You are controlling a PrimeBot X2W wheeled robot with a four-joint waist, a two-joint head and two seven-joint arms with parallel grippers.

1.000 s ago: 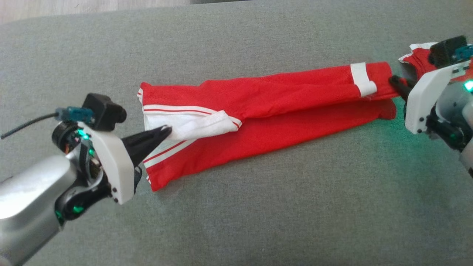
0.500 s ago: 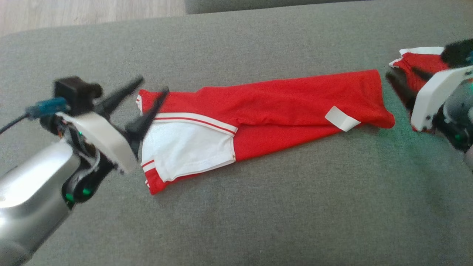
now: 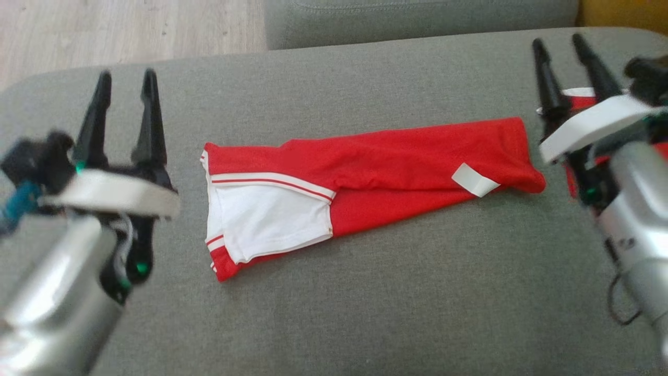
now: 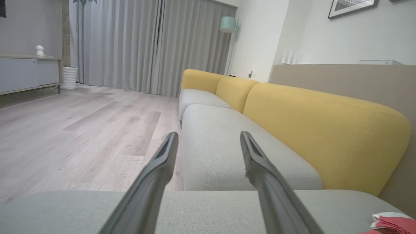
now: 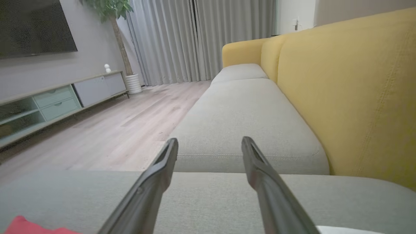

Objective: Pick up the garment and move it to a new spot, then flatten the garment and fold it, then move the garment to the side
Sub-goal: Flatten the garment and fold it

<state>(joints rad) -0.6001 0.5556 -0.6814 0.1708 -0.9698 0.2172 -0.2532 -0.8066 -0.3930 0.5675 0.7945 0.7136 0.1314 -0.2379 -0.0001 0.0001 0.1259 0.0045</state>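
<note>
Nearest me are the two arms, one at each end of the grey seat cushion (image 3: 365,313). The left gripper (image 3: 127,73) hangs over the cushion just left of the cloth. Its two dark fingers are spread wide with nothing between them. The right gripper (image 3: 558,40) stands off the cloth's right end with its jaws parted just the same and equally empty.

Between them lies the garment (image 3: 396,156), in the middle of the cushion and touching neither gripper. It is folded into a long narrow strip running left to right, the right end lying a little farther back than the left. The cloth is bright red. At the near left end there is a white panel (image 3: 266,214), bordered along its far edge by a white band with a thin red line through it (image 3: 271,180). A small white label (image 3: 474,180) lies on the cloth near the right end (any print on it is too small for me to read).

Behind the right gripper's fingers sits a red and white bundle (image 3: 579,96), partly hidden. Farther off comes the next cushion (image 3: 417,21), with pale wooden floor (image 3: 130,31) to its left. A yellow backrest (image 4: 325,130) runs along the sofa's right side. Grey curtains (image 4: 130,42) close off the far end of the room.
</note>
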